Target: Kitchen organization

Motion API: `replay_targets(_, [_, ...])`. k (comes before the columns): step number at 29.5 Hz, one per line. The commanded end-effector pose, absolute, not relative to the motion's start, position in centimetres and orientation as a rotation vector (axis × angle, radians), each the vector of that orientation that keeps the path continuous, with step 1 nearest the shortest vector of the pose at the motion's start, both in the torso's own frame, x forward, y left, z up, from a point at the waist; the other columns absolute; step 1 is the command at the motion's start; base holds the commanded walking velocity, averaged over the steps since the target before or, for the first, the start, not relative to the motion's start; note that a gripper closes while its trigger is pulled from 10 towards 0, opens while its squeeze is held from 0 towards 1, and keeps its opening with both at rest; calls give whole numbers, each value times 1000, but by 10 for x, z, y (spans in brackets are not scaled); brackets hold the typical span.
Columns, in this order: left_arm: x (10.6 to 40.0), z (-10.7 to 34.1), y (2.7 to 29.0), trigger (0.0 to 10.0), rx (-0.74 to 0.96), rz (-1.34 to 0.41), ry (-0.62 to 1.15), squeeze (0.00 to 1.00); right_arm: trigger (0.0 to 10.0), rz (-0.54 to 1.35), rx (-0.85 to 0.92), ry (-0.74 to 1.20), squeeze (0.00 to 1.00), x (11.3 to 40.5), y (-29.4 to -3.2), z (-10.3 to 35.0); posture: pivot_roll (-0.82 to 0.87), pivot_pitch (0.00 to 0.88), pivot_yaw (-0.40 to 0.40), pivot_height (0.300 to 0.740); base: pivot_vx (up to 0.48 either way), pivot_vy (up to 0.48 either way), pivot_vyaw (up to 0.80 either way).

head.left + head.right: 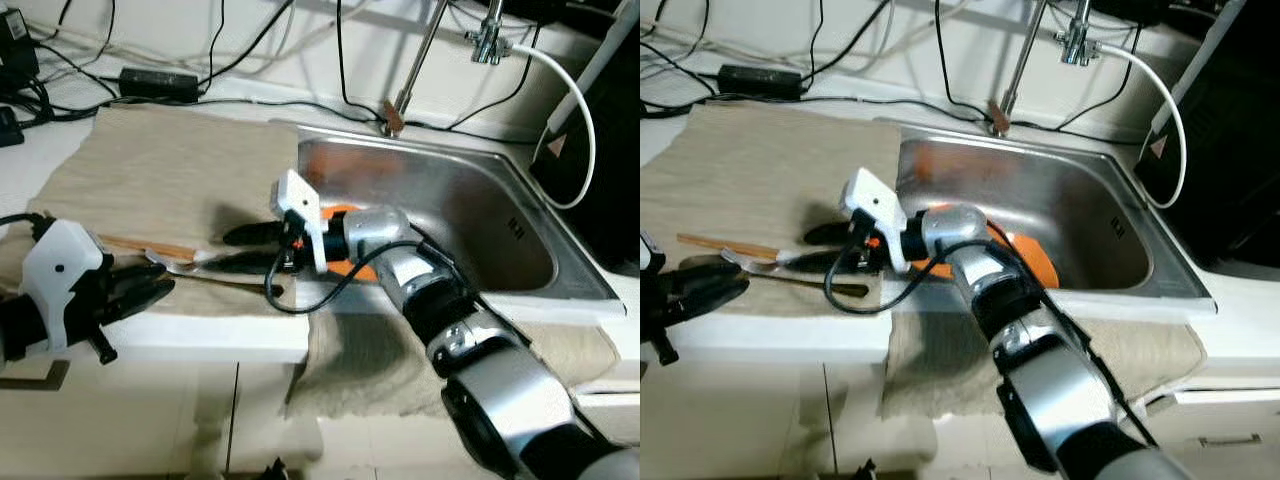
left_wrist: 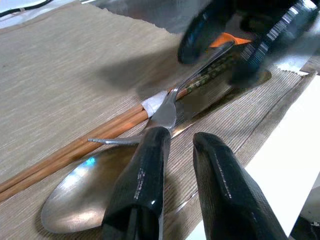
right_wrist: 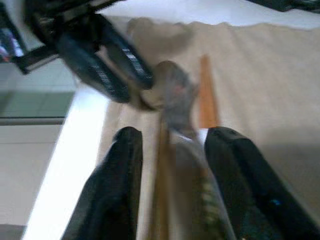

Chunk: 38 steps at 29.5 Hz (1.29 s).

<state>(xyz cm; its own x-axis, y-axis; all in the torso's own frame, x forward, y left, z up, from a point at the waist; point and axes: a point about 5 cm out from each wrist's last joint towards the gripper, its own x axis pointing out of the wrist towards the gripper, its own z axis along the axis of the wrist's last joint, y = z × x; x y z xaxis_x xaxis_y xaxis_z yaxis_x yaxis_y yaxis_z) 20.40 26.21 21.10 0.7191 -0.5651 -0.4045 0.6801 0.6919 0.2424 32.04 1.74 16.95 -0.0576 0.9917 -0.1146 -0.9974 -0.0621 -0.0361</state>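
A: Right gripper [image 1: 240, 248], frame centre: fingers spread, straddling the cutlery handles, not yet closing on anything. Left gripper [image 1: 150, 290], lower left: fingers parted narrowly, hovering at the spoon [image 2: 95, 192] bowl, holding nothing.

B: Where are the items lying?

A: Spoon, fork [image 2: 165, 112] and chopsticks [image 1: 145, 247] are lying together on the beige cloth [image 1: 160, 170], left of the sink [image 1: 470, 215]. An orange item [image 1: 1025, 255] is sitting in the basin.

B: Progress?

A: Judging early; nothing is being lifted, sorting remains.

B: Surroundings?

A: White counter [image 1: 220, 338]; cables and faucet [image 1: 420, 60] along the top.
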Motion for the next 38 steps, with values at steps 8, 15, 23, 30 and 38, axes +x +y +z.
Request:
replay_targets(8, [203, 217, 259, 10000, 435, -729, 298, 0, 10000, 1623, -188, 56, 1000, 315, 24, 169, 43, 0, -185, 740, 0, 0, 0])
replay_targets(15, [203, 217, 259, 10000, 433, -732, 298, 0, 10000, 1602, -222, 148, 16, 310, 26, 155, 43, 0, -184, 740, 0, 0, 0])
replay_targets(23, [204, 217, 258, 10000, 432, -741, 299, 0, 0, 1594, -232, 245, 0, 313, 24, 147, 39, 0, -181, 740, 0, 0, 0])
replay_targets(30, [203, 217, 258, 10000, 431, -740, 299, 0, 0, 1564, -236, 275, 0, 317, 22, 144, 41, 0, -183, 740, 0, 0, 0])
replay_targets(38, [203, 216, 258, 10000, 430, -737, 301, 0, 0, 1535, -226, 272, 0, 321, 20, 146, 40, 0, -181, 740, 0, 0, 0])
